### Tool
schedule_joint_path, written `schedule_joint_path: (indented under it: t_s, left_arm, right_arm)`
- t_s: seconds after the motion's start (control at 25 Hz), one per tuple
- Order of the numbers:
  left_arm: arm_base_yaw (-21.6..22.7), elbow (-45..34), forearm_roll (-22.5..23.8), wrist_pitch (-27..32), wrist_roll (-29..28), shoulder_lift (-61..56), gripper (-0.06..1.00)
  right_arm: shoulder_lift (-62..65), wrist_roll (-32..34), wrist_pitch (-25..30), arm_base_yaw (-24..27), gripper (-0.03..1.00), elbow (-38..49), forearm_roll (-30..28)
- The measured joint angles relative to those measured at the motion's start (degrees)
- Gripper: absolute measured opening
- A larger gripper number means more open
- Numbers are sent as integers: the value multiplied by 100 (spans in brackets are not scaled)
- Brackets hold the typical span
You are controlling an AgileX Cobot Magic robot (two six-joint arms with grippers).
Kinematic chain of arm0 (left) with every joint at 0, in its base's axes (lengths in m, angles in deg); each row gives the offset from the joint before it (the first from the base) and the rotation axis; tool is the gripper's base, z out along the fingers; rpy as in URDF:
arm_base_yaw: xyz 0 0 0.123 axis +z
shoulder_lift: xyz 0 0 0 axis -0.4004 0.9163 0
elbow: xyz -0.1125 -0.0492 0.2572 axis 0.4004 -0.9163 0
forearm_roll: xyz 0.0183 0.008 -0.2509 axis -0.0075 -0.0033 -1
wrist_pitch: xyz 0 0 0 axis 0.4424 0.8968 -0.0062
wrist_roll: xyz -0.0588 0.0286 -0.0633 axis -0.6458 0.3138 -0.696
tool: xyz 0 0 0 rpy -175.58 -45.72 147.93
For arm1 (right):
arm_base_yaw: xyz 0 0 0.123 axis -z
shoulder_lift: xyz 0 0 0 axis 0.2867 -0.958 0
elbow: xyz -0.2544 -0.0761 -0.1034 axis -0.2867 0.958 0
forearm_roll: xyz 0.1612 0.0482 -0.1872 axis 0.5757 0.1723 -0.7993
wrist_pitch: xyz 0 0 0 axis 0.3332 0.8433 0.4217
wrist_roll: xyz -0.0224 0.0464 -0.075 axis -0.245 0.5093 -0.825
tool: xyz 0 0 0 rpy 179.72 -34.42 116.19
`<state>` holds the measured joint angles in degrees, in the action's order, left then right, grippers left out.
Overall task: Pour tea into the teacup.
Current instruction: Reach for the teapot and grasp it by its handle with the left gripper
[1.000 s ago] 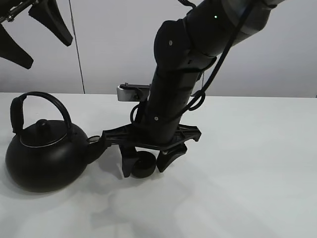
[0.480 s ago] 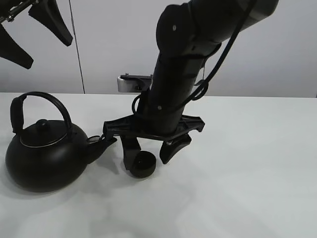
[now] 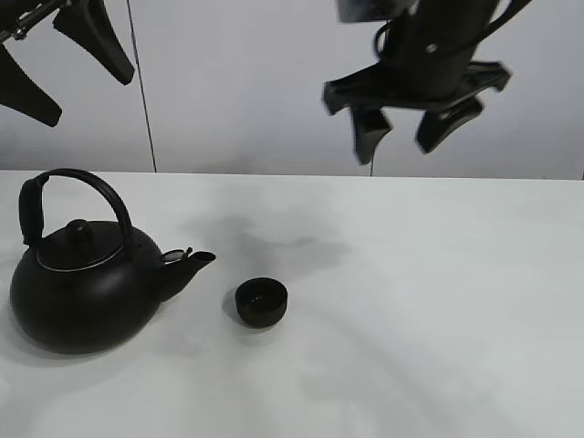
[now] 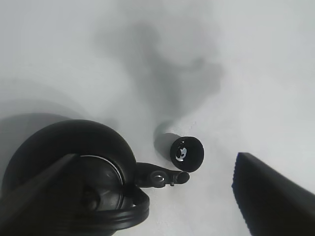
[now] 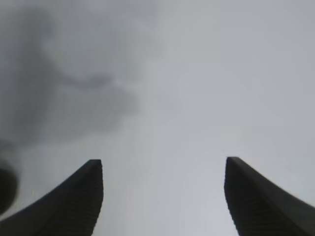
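Observation:
The small black teacup [image 3: 261,302] stands upright on the white table [image 3: 438,301], just right of the spout of the large black kettle [image 3: 82,287]. My right gripper [image 3: 394,153] is open and empty, high above the table, to the right of the cup. My left gripper [image 3: 91,99] is open and empty, high above the kettle at the top left. The left wrist view looks down between my left gripper's [image 4: 156,156] fingers at the teacup [image 4: 187,154] and kettle [image 4: 74,167]. In the right wrist view my right gripper [image 5: 163,160] is open over bare table.
A pale wall with a thin vertical seam [image 3: 141,100] stands behind the table. The table's far edge [image 3: 301,174] runs across the view. Soft arm shadows lie on the table behind the cup.
My right gripper, which straddled the teacup, has let it go and risen up and to the right. The teacup stays on the table by the kettle's spout. The left arm has not moved.

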<state>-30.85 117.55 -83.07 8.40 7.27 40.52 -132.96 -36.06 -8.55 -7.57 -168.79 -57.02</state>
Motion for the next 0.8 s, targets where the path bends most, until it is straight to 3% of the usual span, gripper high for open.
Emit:
schedule_joint_path:
  t_s: [0.2,0.4,0.6,0.8]
  left_arm:
    - [0,0,0,0,0,0,60]
    - [0,0,0,0,0,0,60]
    - [0,0,0,0,0,0,60]
    - [0,0,0,0,0,0,60]
  right_arm:
    - [772,-45,412,1159,48,0,-752]
    - [1704,-452,844,2488,48,0,-855]
    - [3156,-749,1464,3590,48,133,-367]
    - [5197,-1096,1467,3678,48,377,524]
